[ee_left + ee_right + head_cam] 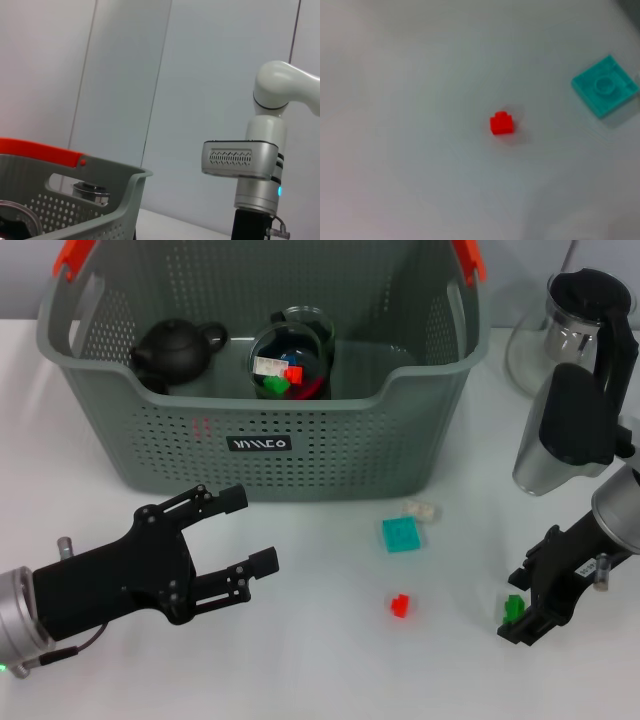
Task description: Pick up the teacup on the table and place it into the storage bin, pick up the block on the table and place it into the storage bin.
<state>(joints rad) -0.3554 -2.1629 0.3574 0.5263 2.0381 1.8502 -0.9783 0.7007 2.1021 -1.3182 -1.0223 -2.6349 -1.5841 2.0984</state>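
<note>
The grey storage bin [250,455] stands at the back centre, and its rim [107,197] shows in the left wrist view. Inside it lies a clear glass teacup [292,358] with small red, green and white pieces in it. On the table in front lie a teal flat block [401,534] [605,86], a small red block [400,605] [501,123] and a pale clear block [423,508]. My right gripper [517,606] is low at the front right, shut on a small green block [514,608]. My left gripper [255,530] hangs open at the front left, before the bin.
A black teapot [178,348] sits in the bin beside the teacup. At the back right stands a glass kettle [585,320] with a black lid [562,435], just behind my right arm.
</note>
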